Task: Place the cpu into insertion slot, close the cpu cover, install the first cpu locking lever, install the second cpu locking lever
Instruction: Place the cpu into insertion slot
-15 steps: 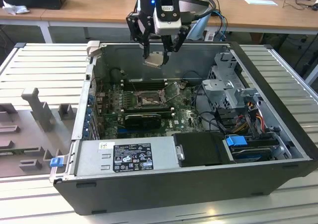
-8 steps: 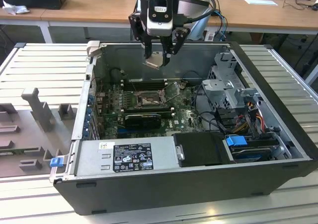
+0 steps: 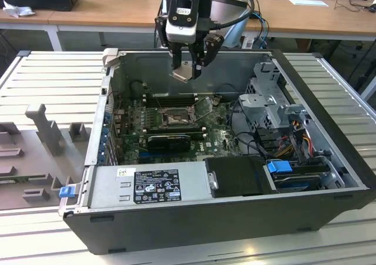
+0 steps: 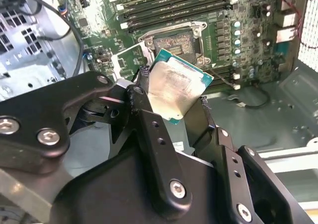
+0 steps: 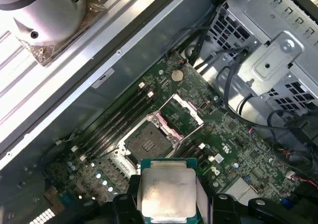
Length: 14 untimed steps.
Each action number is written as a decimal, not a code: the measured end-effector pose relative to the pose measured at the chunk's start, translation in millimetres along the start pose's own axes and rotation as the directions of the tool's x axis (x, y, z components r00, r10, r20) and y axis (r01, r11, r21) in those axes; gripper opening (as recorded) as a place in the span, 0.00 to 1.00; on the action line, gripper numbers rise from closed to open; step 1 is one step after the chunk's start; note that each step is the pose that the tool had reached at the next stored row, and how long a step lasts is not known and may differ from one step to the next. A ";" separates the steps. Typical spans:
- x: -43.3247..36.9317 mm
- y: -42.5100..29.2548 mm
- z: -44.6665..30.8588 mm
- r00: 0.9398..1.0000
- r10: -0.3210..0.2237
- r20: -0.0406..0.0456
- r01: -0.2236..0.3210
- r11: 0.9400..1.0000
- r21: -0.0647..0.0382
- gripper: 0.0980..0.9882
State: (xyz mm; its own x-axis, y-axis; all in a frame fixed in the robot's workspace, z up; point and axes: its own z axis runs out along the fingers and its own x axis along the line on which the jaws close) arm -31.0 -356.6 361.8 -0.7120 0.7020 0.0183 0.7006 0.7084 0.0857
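Gripper (image 3: 188, 71) clamped on the cpu (image 5: 165, 194), above the open insertion slot (image 5: 148, 143); judged tilted, it needs levelling and squaring for seating.

You're in a robotics lab or electronics workshop. An opened computer case (image 3: 235, 218) lies on a ribbed metal desk (image 3: 53, 77) with its green circuit board (image 3: 217, 138) bare. Above it, the claw (image 3: 189, 70) of a robot arm (image 3: 188, 0) grips a chip (image 3: 182, 72). Grey moulded holders (image 3: 47, 130) sit at the exterior view's left. Wooden desks (image 3: 106, 9) with cables (image 3: 352, 3) and papers (image 3: 308, 2) line the back.
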 end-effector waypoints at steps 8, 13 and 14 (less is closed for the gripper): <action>0.0 -0.1 1.6 0.986 0.166 0.014 -0.166 0.986 -0.004 0.48; 0.0 -0.2 2.2 0.978 0.208 0.017 -0.208 0.978 -0.005 0.48; 0.0 -0.2 2.5 0.976 0.218 0.018 -0.218 0.976 -0.005 0.48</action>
State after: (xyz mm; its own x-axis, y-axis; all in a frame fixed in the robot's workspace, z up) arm -31.0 -356.5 359.3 -0.5415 0.8405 0.0189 0.8385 0.5383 0.0849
